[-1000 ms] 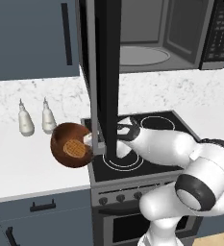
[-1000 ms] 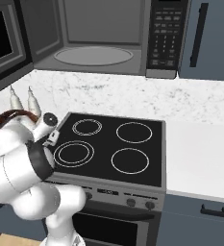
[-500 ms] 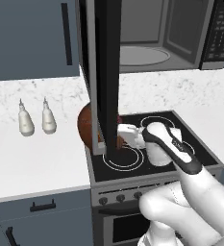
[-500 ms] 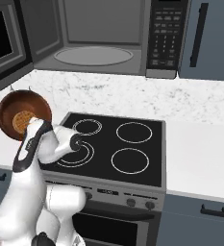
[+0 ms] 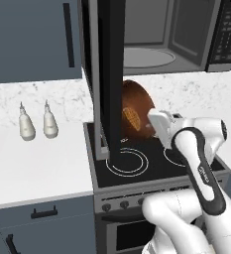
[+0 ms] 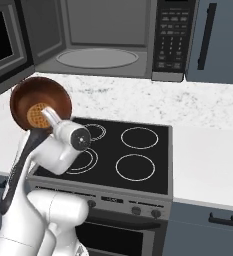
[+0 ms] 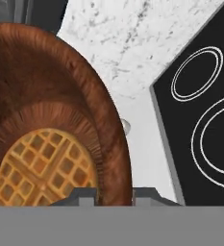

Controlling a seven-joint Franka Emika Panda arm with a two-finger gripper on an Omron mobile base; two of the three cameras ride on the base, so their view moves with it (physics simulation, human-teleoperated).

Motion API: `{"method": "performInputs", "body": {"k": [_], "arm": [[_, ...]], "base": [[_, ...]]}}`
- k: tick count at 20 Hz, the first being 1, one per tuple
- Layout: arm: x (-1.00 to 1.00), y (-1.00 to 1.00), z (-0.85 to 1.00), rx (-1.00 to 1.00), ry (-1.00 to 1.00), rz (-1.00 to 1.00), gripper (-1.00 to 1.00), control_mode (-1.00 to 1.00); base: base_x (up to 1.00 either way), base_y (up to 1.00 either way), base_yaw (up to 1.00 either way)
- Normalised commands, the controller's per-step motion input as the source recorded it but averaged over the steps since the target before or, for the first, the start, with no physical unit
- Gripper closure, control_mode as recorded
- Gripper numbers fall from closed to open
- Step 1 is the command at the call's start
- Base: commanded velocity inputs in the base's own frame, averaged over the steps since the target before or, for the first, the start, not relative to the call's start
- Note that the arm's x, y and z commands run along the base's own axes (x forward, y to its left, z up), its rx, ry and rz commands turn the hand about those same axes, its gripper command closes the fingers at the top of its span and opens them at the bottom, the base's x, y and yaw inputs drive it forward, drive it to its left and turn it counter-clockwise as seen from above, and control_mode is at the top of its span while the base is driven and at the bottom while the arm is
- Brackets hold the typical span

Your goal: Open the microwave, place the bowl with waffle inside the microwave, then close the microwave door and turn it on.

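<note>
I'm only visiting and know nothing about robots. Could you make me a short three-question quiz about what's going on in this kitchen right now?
1. True or false: the microwave door stands open.
2. What lies in the bowl? A) an egg B) a waffle C) nothing
3. The gripper holds the bowl above which appliance?

Key:
1. True; the turntable inside is visible.
2. B, the waffle.
3. The stove, over its left edge as the right base view shows it.

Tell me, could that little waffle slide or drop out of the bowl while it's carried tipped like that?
Possibly. The bowl is held steeply tilted by its rim in the gripper, so the waffle looks apt to slide. It seems light and flat, lying against the bowl's bottom, which may help it stay. The bowl itself looks stiff, keeping its shape.
</note>
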Motion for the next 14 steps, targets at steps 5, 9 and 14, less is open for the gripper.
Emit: {"method": "performInputs", "body": {"k": [5, 9, 14], "arm": [[-0.37, -1.0, 0.5, -0.26, 0.42, -0.25, 1.0, -1.0], [-0.45, -0.88, 0.21, -0.31, 0.46, -0.2, 1.0, -1.0], [-0.67, -0.77, 0.06, -0.3, 0.4, -0.17, 1.0, -1.0]], "base": [[0.0, 0.0, 0.0], [0.0, 0.0, 0.0], [0.0, 0.0, 0.0]]}}
